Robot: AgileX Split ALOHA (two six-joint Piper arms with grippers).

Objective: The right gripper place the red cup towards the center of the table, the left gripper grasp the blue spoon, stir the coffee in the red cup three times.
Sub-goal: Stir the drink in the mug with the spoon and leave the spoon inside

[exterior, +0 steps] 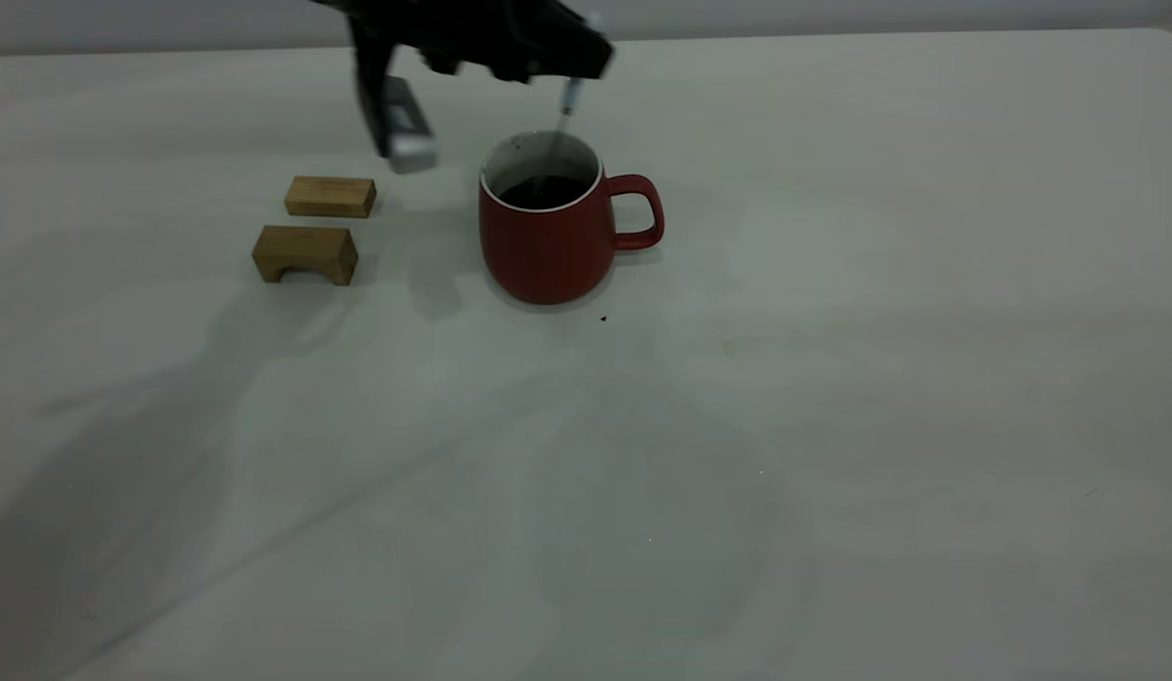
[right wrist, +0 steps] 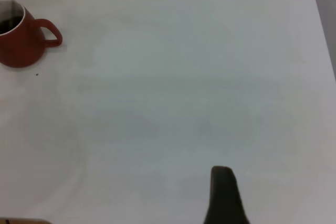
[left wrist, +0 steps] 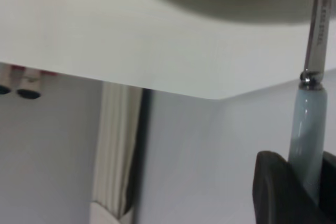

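Coffee (exterior: 544, 192) sits dark and flat inside the red cup (exterior: 548, 241), which you can see standing upright on the table (exterior: 831, 378), set towards the far side of the exterior view, its loop handle turned to that view's right. Your left gripper (exterior: 586, 59) hangs just above the cup's far rim and is clamped on the blue spoon (exterior: 570, 98) — the left wrist view shows the pale handle pinched between the two black fingers (left wrist: 270, 187), with the thin metal neck running on beyond them. The spoon stands nearly upright, tilted a little, and its lower end reaches down inside the cup; you cannot tell from these views whether the bowl touches the liquid.

Two tan wooden blocks (exterior: 317, 225) lie left of the cup, well apart from it — one flat, one with an arch cut in its underside.

Your right gripper (right wrist: 226, 198) shows only as one dark finger over bare table, well apart from the cup; it is wide open.
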